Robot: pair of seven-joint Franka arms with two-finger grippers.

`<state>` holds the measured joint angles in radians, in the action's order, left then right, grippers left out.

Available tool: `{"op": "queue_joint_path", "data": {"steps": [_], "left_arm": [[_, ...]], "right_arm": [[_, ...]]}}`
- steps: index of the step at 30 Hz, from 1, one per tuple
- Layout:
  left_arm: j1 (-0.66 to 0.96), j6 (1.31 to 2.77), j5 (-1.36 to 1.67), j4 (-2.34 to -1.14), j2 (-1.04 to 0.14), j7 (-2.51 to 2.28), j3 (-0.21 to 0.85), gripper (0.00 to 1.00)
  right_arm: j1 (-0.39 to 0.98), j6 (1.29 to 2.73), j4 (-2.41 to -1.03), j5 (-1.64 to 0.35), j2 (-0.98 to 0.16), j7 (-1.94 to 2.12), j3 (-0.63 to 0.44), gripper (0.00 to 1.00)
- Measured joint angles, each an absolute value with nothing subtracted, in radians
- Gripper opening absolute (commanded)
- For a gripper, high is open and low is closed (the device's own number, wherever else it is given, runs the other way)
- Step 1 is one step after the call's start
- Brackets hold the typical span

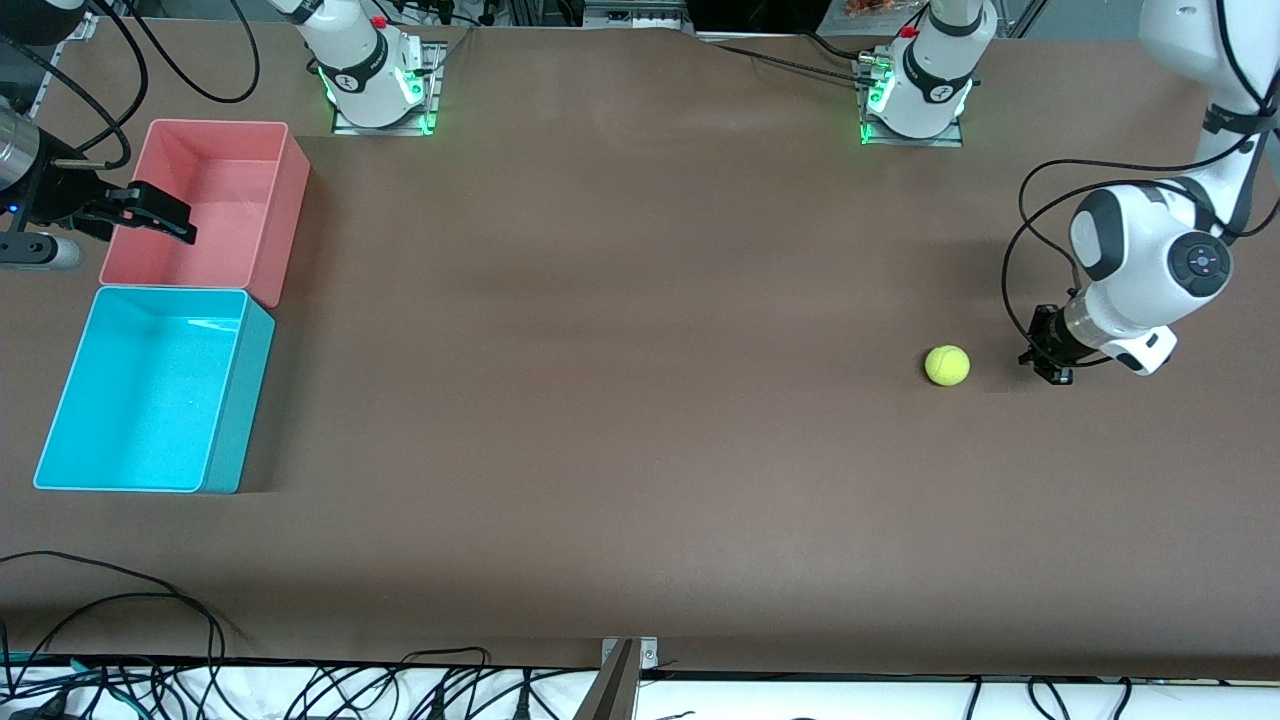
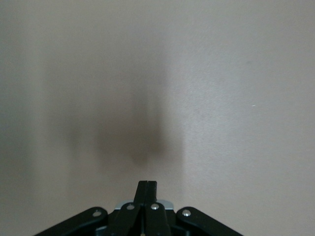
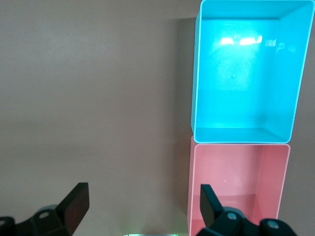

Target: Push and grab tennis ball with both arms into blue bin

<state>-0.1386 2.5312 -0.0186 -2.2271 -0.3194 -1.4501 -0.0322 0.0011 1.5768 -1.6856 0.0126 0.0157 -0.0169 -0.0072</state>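
Observation:
The tennis ball (image 1: 947, 365), small and yellow-green, rests on the brown table toward the left arm's end. My left gripper (image 1: 1042, 352) is low beside it, a short gap away on the side toward the left arm's end, shut on nothing. In the left wrist view the left gripper (image 2: 147, 184) shows closed fingertips over bare table, and the ball is out of sight. The blue bin (image 1: 140, 390) stands empty at the right arm's end. My right gripper (image 1: 175, 220) hangs open over the pink bin's edge. The right wrist view shows the right gripper (image 3: 142, 191) and the blue bin (image 3: 241, 83).
A pink bin (image 1: 215, 190) (image 3: 236, 182) touches the blue bin, farther from the front camera. A long stretch of brown table lies between the ball and the bins. Cables (image 1: 300, 685) run along the table's near edge. The arm bases (image 1: 375, 75) stand at the table's edge farthest from the camera.

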Motion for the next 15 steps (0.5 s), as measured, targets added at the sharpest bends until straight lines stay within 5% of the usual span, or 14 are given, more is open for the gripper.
{"op": "queue_joint_path", "data": {"steps": [15], "left_arm": [[-0.125, 2.597, -0.019, -2.244, -0.374, -1.465, -0.021, 0.0]], "right_arm": [[0.001, 1.577, -1.686, 0.013, 0.015, -0.017, -0.007, 1.0]]}}
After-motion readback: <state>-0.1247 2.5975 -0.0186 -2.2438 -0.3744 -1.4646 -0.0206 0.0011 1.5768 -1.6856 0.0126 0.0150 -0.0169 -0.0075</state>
